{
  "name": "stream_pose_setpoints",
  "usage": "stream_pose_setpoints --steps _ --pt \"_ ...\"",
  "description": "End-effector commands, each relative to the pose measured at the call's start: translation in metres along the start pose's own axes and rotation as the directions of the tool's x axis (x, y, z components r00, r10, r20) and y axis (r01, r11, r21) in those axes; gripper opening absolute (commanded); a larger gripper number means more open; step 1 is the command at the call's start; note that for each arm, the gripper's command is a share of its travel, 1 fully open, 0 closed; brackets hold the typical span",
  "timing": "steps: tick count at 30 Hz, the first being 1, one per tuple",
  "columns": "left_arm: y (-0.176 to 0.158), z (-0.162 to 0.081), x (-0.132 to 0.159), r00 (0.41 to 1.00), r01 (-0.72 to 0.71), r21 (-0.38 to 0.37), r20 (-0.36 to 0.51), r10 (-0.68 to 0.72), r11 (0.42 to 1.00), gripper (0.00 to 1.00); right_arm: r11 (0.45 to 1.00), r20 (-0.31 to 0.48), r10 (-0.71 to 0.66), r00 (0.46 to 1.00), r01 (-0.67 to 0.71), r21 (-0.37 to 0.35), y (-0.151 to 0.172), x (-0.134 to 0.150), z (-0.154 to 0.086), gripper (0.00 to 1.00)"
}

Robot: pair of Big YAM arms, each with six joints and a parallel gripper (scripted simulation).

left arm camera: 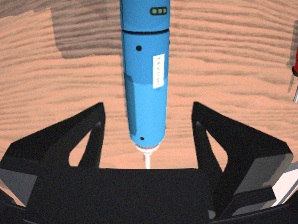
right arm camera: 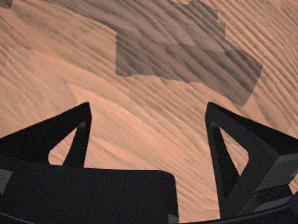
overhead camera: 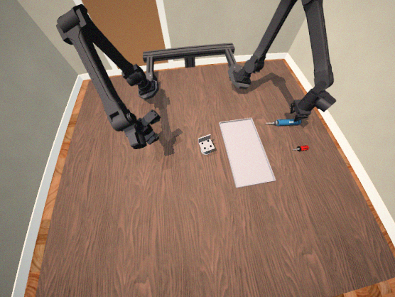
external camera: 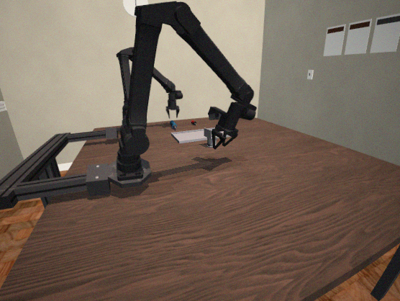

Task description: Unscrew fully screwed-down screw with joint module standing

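The electric screwdriver [overhead camera: 283, 122] [external camera: 173, 124] [left arm camera: 146, 75] lies on its side beyond the tray [overhead camera: 249, 153] [external camera: 188, 136], its bit pointing towards the middle of the table; I judge it must be lifted and turned bit-down before it can work a screw. My left gripper [overhead camera: 299, 114] [external camera: 173, 117] [left arm camera: 148, 109] hovers above it, fingers parted a good way and holding nothing, one to each side of the barrel's line, probably set for a pinch near its front. The joint module [overhead camera: 207, 153] [external camera: 211, 142] stands on the table on the tray's other side, bracket [overhead camera: 204, 139] [external camera: 208, 132] on top, leaving the screws reachable from above. My right gripper [overhead camera: 151, 138] [external camera: 220, 145] [right arm camera: 148, 109], wide open and unladen, waits near the module, perhaps to steady it, since nothing fixes it down.
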State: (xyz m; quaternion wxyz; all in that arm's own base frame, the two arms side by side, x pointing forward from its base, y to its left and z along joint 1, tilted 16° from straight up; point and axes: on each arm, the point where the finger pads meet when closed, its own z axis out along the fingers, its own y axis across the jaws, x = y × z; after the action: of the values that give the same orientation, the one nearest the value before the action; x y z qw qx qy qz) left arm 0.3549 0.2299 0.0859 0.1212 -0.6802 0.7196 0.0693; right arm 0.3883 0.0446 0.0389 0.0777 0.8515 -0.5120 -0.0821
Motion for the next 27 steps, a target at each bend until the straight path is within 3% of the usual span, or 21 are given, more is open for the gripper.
stream_pose_setpoints --steps 1,8,14,20,25,27 --pt "-0.009 -0.008 -0.007 1.000 0.009 0.022 0.014 -0.009 1.000 0.65 1.000 -0.009 -0.001 1.000 0.001 0.025 -0.008 0.003 -0.010 0.86" --pt "-0.009 -0.008 -0.007 1.000 0.009 0.022 0.014 -0.009 1.000 0.65 1.000 -0.009 -0.001 1.000 0.001 0.025 -0.008 0.003 -0.010 0.86" --pt "-0.009 -0.008 -0.007 1.000 0.009 0.022 0.014 -0.009 1.000 0.65 0.984 0.086 0.068 0.994 -0.081 0.157 -0.055 -0.019 -0.011 0.86" --pt "-0.009 -0.008 -0.007 1.000 0.009 0.022 0.014 -0.009 1.000 0.65 0.960 0.201 0.135 0.970 -0.178 0.215 -0.071 -0.045 0.009 0.86" --pt "-0.009 -0.008 -0.007 1.000 0.009 0.022 0.014 -0.009 1.000 0.65 0.956 0.196 0.131 0.972 -0.177 0.236 -0.076 -0.042 0.001 0.86" --pt "-0.009 -0.008 -0.007 1.000 0.009 0.022 0.014 -0.009 1.000 0.65 0.941 0.238 0.135 0.962 -0.200 0.274 -0.092 -0.048 -0.008 0.86"
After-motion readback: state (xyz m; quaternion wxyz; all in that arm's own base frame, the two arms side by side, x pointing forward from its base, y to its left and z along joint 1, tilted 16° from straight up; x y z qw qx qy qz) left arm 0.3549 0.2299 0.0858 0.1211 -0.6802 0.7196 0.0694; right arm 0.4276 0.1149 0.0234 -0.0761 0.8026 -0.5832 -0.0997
